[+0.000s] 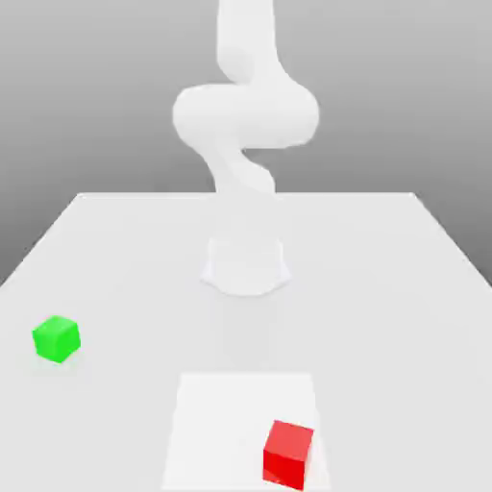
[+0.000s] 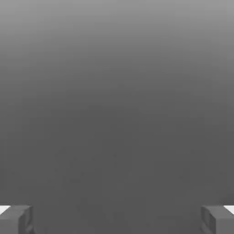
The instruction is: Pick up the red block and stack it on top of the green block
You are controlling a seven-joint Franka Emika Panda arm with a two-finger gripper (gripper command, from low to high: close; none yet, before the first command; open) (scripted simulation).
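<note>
The small glossy red cube sits near the front edge of the flat white table, well apart from the small green cube on the exterior view's left. It looks rigid and light, so I'd pinch two opposite flat faces. The gripper is spread wide with nothing in it; the arm's lower end blurs into the white table.
</note>
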